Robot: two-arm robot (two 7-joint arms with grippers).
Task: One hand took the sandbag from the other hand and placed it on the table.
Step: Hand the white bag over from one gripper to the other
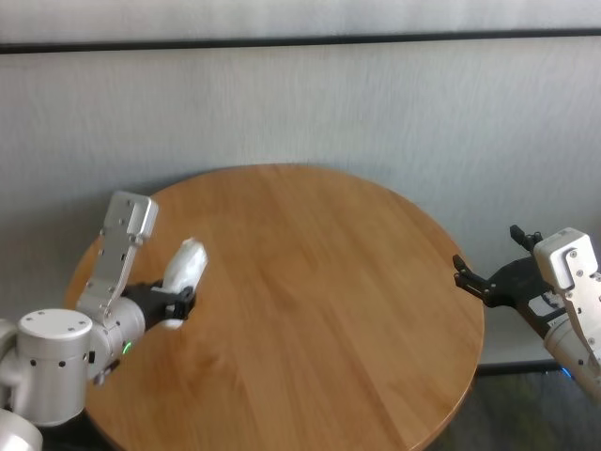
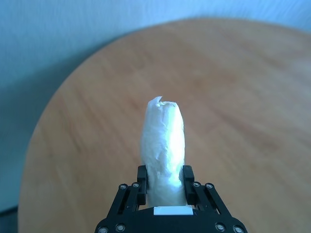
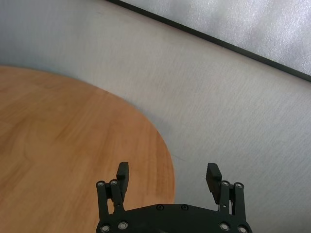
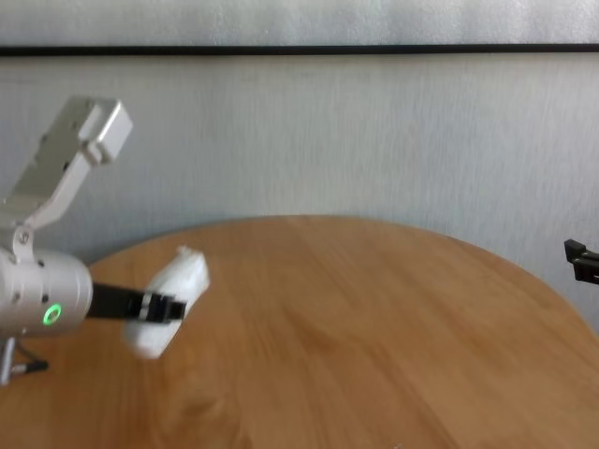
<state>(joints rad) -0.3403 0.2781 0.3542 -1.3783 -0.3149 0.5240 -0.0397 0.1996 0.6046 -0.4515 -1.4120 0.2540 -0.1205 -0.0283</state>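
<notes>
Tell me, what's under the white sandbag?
Bare wood of the round table lies below the sandbag, which the left gripper holds clamped in its jaws. The sandbag's bottom end sticks out below them.

No readable text, label, brand, number or sign in any view, none on the arms, sandbag, table or wall

Soft, even daylight fills every view. The round light-brown wood-grain counter carries a pale sheen across its far half and casts a faint shadow on the grey wall behind it. The small white lumpy pouch looks smeared with blur in the chest view and glares bright in the left wrist view, where the counter's rim goes soft.
</notes>
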